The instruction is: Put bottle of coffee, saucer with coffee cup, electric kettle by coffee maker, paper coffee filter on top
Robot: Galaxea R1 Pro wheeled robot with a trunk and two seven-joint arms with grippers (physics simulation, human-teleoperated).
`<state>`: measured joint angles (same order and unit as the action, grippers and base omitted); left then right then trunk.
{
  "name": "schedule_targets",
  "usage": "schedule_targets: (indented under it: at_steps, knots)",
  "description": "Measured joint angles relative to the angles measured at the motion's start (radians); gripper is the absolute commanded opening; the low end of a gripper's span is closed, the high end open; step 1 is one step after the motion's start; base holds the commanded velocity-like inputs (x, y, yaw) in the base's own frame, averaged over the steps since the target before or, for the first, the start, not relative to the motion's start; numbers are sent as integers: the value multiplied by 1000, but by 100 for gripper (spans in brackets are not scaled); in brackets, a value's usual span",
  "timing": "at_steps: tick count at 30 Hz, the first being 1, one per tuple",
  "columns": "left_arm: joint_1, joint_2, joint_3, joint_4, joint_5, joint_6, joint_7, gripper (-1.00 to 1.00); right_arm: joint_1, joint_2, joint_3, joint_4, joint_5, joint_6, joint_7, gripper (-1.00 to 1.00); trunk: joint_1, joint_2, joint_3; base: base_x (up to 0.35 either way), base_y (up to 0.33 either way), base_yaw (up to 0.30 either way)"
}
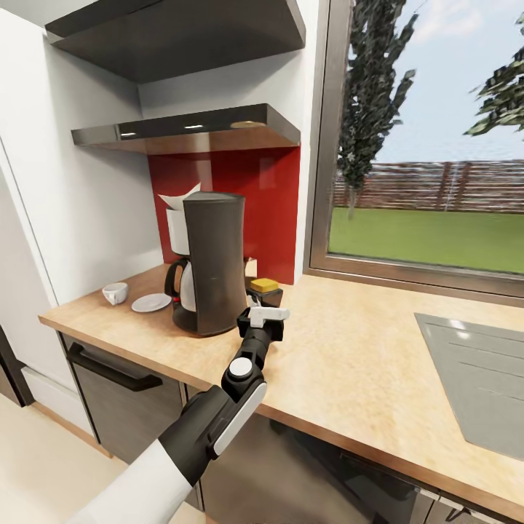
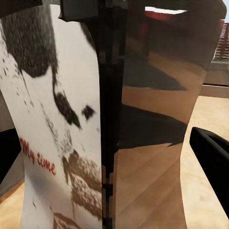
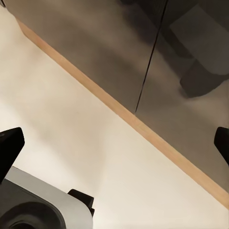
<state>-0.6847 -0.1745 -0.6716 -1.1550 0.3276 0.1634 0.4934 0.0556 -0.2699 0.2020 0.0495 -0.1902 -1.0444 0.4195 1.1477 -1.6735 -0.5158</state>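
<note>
Left gripper point(image 1: 263, 300) fingers sitting apart around the coffee jar point(image 1: 265, 289) on the worktop point(image 1: 349, 356) beside the coffee maker point(image 1: 211, 262), right gripper point(image 3: 114, 143) fingers spreading wide above the floor point(image 3: 71, 143).

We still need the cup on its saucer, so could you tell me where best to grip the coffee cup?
Probably pinch the coffee cup at its rim from above: it stands upright beside the saucer, open top clear, too small for a side grasp.

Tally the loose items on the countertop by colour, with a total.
White: 3 — cup, saucer, filter atop the coffee maker.
Black and silver: 1 — coffee maker.
Dark with a yellow lid: 1 — coffee jar, at the left claw.
Total: 5
</note>
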Motion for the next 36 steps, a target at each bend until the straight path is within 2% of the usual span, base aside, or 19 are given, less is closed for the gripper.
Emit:
schedule_targets:
  at_steps: [21, 36]
  knots:
    - [0, 0, 0, -1, 0, 0, 0, -100, 0, 0, 0, 0, 0, 0, 0, 100, 0, 0, 0, 39, 0, 0]
    - [0, 0, 0, -2, 0, 0, 0, -100, 0, 0, 0, 0, 0, 0, 0, 100, 0, 0, 0, 4, -65, 0]
